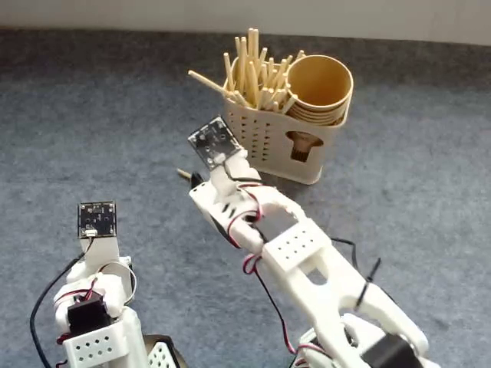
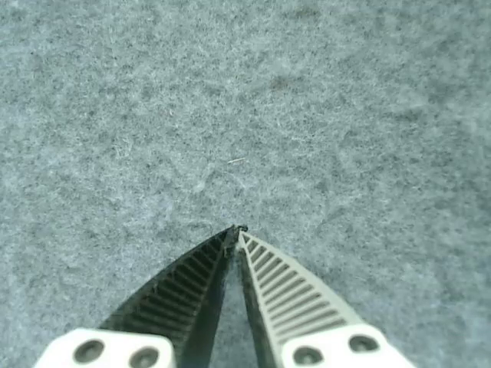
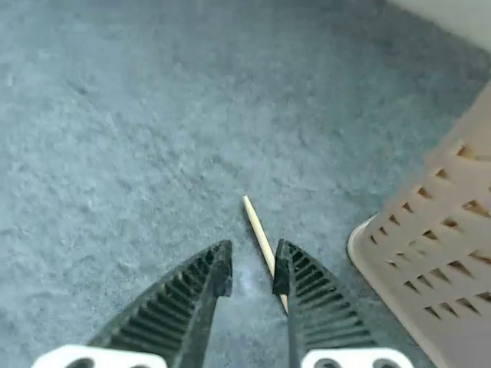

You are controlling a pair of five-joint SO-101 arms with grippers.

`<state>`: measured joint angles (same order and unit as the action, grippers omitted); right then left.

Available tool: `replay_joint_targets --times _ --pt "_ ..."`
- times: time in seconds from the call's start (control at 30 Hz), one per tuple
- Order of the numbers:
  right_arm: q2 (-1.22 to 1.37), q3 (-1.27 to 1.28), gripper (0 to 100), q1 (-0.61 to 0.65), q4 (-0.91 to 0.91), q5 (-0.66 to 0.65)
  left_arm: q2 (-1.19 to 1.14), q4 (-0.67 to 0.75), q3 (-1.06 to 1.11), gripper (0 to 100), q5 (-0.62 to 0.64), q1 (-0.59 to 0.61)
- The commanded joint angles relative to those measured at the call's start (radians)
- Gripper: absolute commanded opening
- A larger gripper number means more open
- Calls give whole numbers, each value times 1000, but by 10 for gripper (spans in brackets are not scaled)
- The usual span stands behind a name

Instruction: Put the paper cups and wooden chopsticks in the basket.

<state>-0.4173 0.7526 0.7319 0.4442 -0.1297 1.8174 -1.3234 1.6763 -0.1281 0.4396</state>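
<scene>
Table covering [image 1: 92, 115]: grey cloth, felt-like, matt and fuzzy. Basket [image 1: 268, 144]: cream plastic, matt, perforated. Chopsticks [image 1: 252, 69]: bare pale wood; paper cups [image 1: 318, 80]: matt brown paper.

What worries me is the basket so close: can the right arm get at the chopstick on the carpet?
Probably yes: the right gripper hangs over the chopstick, jaws open, and the basket stands clear beside.

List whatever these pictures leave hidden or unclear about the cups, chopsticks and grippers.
Loose chopstick: in the high view the right arm covers all but one tip; in the right wrist view its near end lies under the right gripper, contact unclear.
Paper cups: nested, lower parts behind the basket wall in the high view; no count possible.
Basket: cut off by the right wrist view's edge.
</scene>
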Motion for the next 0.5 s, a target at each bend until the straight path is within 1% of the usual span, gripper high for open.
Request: replay_joint_targets --times 0.0,0.27,0.47 --pt "108 -128 105 12 53 -17 16 -5 19 14 -3 -21" --pt "352 -367 108 8 243 -18 16 -5 19 14 -3 -22" --pt "489 -507 108 -53 337 -20 16 -5 19 14 -3 -22"
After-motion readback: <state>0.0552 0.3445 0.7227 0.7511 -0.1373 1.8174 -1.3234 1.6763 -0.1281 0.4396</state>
